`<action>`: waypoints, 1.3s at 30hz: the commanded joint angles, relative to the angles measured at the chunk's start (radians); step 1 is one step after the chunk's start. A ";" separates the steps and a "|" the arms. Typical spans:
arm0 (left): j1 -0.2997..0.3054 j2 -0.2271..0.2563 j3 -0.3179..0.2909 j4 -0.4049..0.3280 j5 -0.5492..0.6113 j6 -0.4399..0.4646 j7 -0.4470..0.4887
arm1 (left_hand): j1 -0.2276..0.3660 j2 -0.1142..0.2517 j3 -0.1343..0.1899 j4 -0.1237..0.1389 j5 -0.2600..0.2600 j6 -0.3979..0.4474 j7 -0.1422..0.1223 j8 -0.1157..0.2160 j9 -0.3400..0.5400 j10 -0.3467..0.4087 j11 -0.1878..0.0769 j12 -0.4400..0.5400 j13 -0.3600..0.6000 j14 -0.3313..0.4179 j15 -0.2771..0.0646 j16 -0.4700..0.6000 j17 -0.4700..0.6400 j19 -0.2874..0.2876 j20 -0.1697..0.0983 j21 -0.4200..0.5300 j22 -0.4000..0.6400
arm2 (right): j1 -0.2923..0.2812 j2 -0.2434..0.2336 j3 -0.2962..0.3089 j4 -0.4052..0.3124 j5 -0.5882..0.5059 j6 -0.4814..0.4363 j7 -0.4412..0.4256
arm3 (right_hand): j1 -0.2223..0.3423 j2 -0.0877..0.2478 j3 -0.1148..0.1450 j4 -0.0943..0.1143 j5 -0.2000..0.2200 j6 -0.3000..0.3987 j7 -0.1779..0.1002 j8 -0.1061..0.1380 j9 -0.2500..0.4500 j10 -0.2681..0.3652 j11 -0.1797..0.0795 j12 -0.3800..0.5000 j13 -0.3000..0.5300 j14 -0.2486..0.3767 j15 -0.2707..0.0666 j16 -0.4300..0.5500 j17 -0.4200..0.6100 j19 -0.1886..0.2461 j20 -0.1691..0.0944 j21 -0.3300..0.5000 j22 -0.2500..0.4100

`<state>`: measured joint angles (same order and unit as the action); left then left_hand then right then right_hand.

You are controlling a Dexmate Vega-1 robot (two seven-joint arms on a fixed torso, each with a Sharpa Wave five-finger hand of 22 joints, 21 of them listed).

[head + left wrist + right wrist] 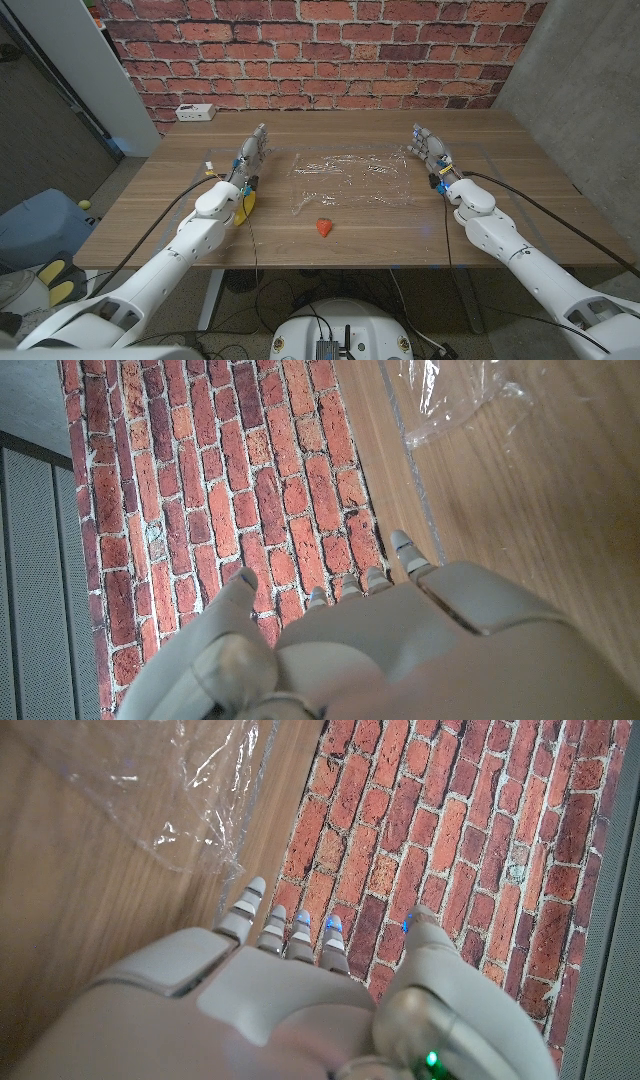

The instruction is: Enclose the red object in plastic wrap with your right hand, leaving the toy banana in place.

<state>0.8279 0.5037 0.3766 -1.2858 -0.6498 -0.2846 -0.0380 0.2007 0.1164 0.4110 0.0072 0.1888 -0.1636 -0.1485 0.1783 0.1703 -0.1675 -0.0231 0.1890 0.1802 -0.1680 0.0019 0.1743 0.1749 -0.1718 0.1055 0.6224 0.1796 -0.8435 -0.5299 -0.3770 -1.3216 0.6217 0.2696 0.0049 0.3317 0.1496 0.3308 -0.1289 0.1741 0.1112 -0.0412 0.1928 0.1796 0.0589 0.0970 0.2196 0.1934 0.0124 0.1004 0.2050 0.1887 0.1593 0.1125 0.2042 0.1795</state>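
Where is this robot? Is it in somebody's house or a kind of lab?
Probably a lab or workshop, not a home. A bare wooden table stands against a red brick wall, cables hang loose under the table, and a white power strip lies at its far corner.

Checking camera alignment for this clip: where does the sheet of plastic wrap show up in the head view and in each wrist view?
Head view: the plastic wrap lies spread at the table's middle, between both hands, behind the red object.
Left wrist view: one crinkled corner at the picture's top right.
Right wrist view: a crinkled stretch at the top left.
Shared landmark: the red brick wall behind the table.
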 commanded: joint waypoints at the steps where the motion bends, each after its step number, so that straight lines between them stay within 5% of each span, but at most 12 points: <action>1: -0.020 -0.008 0.011 0.020 0.006 0.004 -0.012 | 0.008 -0.001 0.007 0.000 0.006 -0.008 0.000 0.004 0.003 -0.043 0.000 0.006 0.002 -0.060 0.002 0.007 0.002 -0.130 0.009 0.003 0.005 | -0.024 -0.049 -0.015 -0.080 -0.073 -0.047 -0.067 | 0.013 0.001 0.010 0.000 0.007 0.015 0.001 0.011 0.005 0.013 0.004 0.007 0.004 0.010 0.008 0.006 0.003 0.013 -0.001 0.010 0.005; 29: -0.014 0.015 0.024 -0.027 0.010 0.043 -0.024 | 0.005 -0.002 0.006 -0.003 0.005 -0.009 0.004 0.002 0.003 -0.051 0.013 0.005 0.003 -0.056 0.019 0.011 0.002 -0.126 0.034 -0.005 0.006 | -0.108 -0.238 -0.069 -0.459 -0.339 -0.381 -0.263 | 0.026 0.020 0.025 0.005 0.005 0.063 0.000 0.017 0.005 0.090 0.007 0.025 0.006 0.039 -0.010 0.016 0.008 0.023 -0.008 0.013 0.005; 39: 0.010 0.030 0.023 -0.076 0.011 0.055 -0.010 | -0.003 -0.004 0.003 -0.002 0.004 -0.009 0.008 0.003 0.004 -0.060 0.022 0.006 0.004 -0.053 0.078 0.014 0.004 -0.125 0.068 -0.010 0.009 | -0.139 -0.291 -0.081 -0.574 -0.422 -0.447 -0.277 | 0.034 0.021 0.032 0.003 0.005 0.074 -0.001 0.018 0.006 0.108 0.000 0.028 0.007 0.046 -0.019 0.017 0.008 0.029 -0.012 0.014 0.005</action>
<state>0.8174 0.5200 0.3990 -1.3183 -0.6393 -0.2436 -0.0594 0.2006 0.1164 0.4106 0.0069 0.1885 -0.1666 -0.1446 0.1783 0.1700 -0.1744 -0.0087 0.1928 0.1801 -0.1728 0.0686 0.1781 0.1746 -0.1722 0.1633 0.6136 0.1839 -0.9504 -0.7623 -0.4435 -1.7720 0.2880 -0.0982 -0.2469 0.3546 0.1726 0.3536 -0.1283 0.1740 0.1734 -0.0429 0.2037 0.1841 0.1542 0.0981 0.2372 0.1979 0.0525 0.0815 0.2184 0.1933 0.1808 0.1018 0.2127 0.1792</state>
